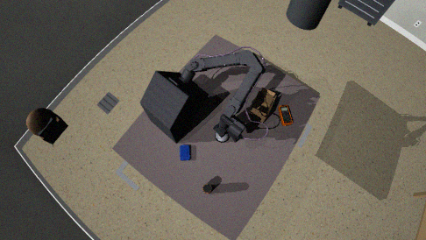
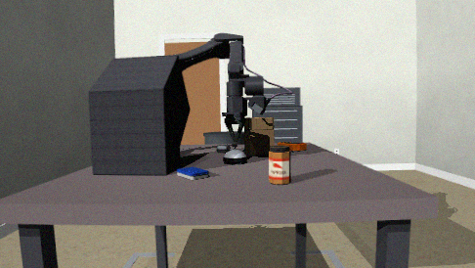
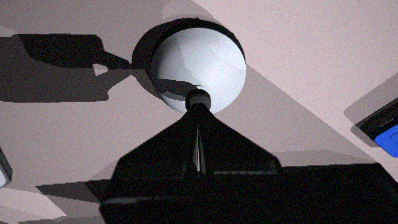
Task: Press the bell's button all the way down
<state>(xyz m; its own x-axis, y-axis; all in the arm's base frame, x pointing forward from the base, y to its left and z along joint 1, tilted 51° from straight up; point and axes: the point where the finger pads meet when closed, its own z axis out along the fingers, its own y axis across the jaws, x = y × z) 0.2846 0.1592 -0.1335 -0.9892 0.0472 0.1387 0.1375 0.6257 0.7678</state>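
The bell is a silver dome with a dark button on top, standing on the purple table mat. It also shows in the exterior view and, mostly hidden under the arm, in the overhead view. My gripper is shut and empty, pointing straight down, with its closed fingertips right at the button. In the side view the fingertips stand just above the dome. I cannot tell whether the tips touch the button.
A large dark box stands left of the bell. A blue block and an orange-labelled jar stand in front. A brown box and an orange meter lie behind and to the right.
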